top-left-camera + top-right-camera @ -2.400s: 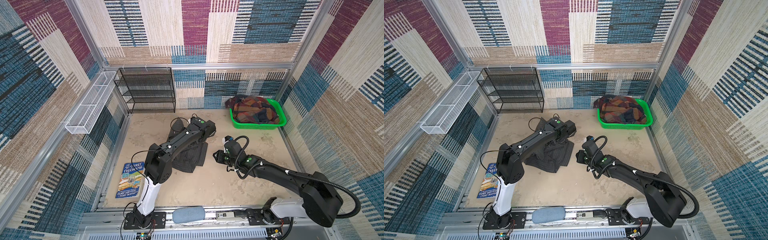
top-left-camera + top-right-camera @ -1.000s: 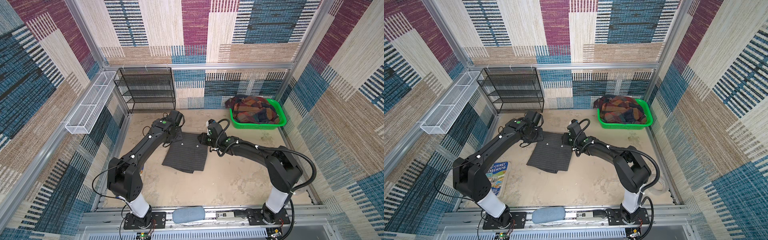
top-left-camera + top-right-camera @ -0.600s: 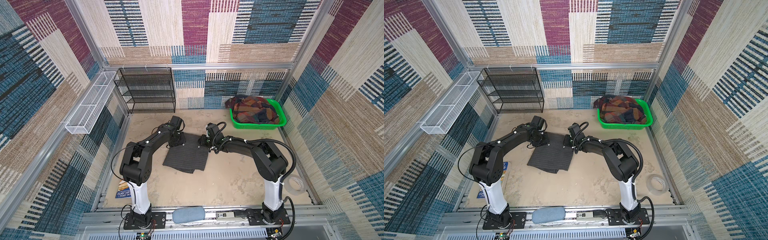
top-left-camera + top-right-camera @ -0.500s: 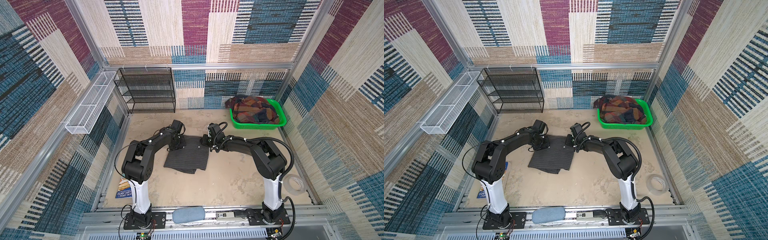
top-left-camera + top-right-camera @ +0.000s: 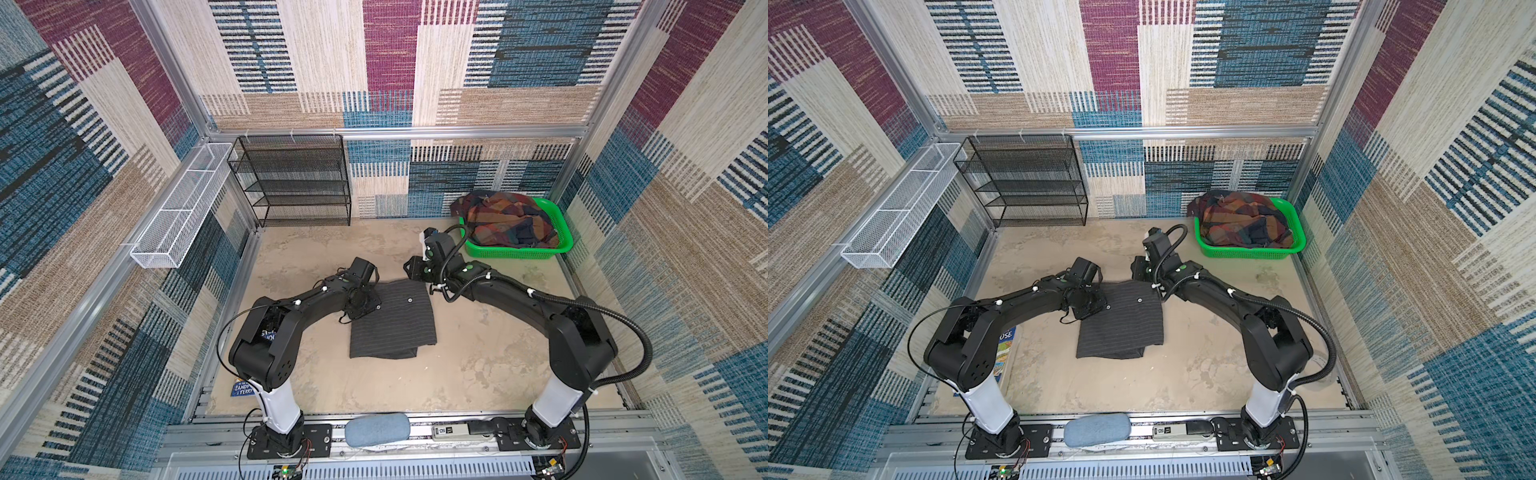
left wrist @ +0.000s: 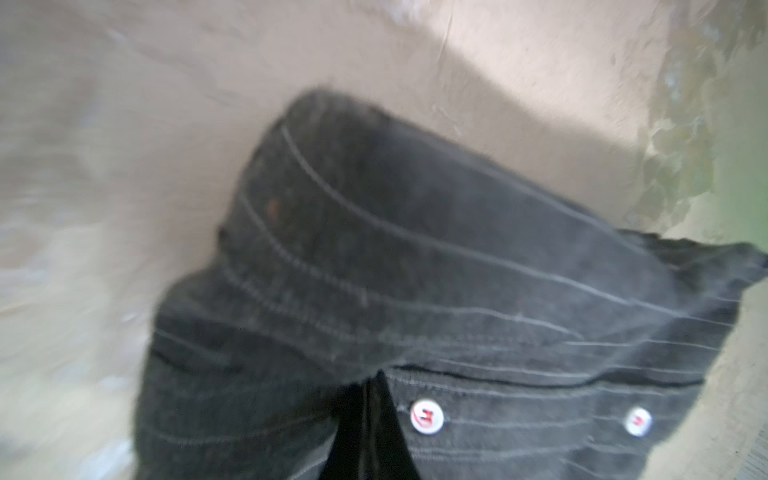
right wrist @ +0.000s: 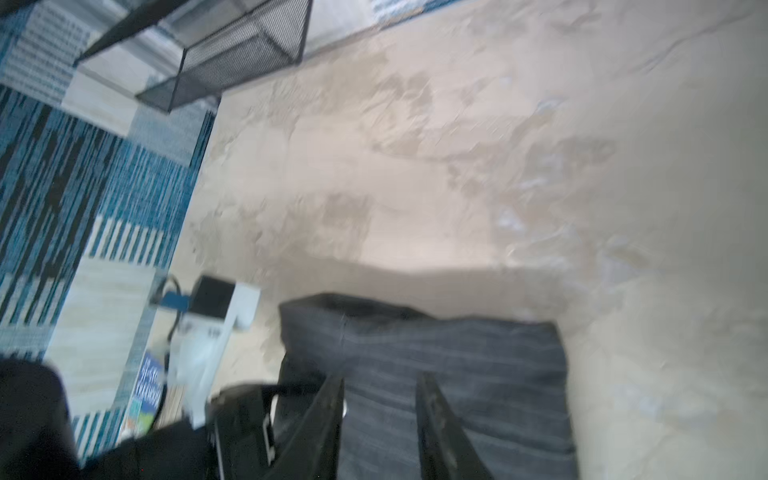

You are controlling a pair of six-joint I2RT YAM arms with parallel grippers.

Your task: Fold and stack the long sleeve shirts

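The charcoal pinstriped shirt [image 5: 392,322] [image 5: 1121,320] lies folded flat in the middle of the table. My left gripper [image 5: 365,307] [image 6: 372,390] is at its far left corner, by the collar and white buttons. Its jaws are shut on a pinch of that cloth, which bunches up around the tips. My right gripper [image 5: 415,272] [image 7: 380,386] hovers at the shirt's far right corner, open, with only striped cloth showing below the gap. The plaid shirt [image 5: 507,224] [image 5: 1241,224] lies crumpled in the green basket.
The green basket [image 5: 519,251] stands at the back right, close behind my right wrist. A black mesh rack [image 5: 291,178] is against the back wall, a white wire tray [image 5: 178,216] on the left wall. A book [image 5: 1005,345] lies under my left arm.
The shirt went from bunched under the left arm to lying flat. Both grippers came to its far corners. The left gripper closed on the collar corner, and the right pulled slightly back.
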